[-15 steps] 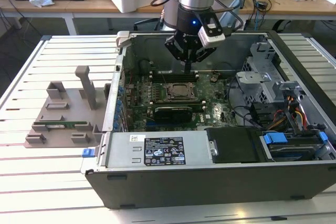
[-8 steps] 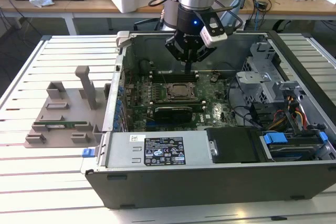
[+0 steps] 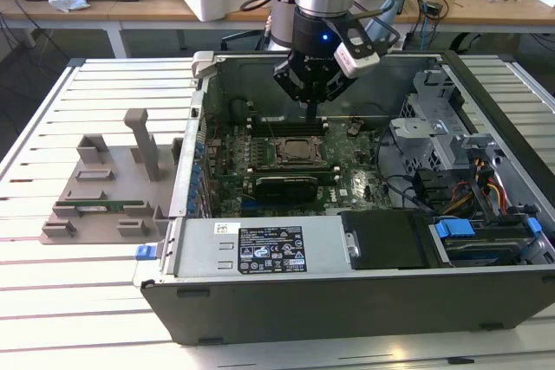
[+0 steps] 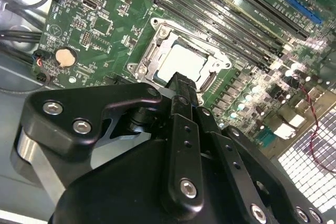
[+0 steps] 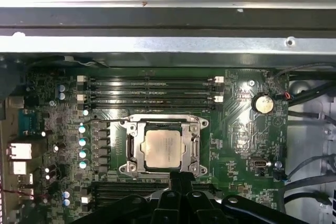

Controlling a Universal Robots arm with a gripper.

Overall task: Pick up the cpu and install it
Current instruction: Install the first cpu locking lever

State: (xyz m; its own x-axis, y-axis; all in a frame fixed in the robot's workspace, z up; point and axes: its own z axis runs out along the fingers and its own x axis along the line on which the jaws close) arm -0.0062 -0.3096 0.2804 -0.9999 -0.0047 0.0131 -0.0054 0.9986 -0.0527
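The cpu (image 5: 164,148), a silvery-grey square chip, lies flat inside the metal-framed socket (image 5: 137,148) on the green motherboard, and it also shows in the second wrist view (image 4: 181,65). My gripper (image 3: 310,117) hangs inside the open computer case, a little above the socket (image 3: 299,152) and toward its far edge. Its black fingers (image 4: 184,90) are pressed together and hold nothing. In the first wrist view the gripper (image 5: 181,178) sits just beside the socket frame's edge, apart from the chip.
A grey fixture tray (image 3: 104,188) with a green memory stick (image 3: 100,208) lies outside the case on the exterior view's left. Inside are memory slots (image 5: 149,90), a coin battery (image 5: 262,103), the power supply (image 3: 260,249), a drive cage (image 3: 442,127) and cables (image 3: 486,188).
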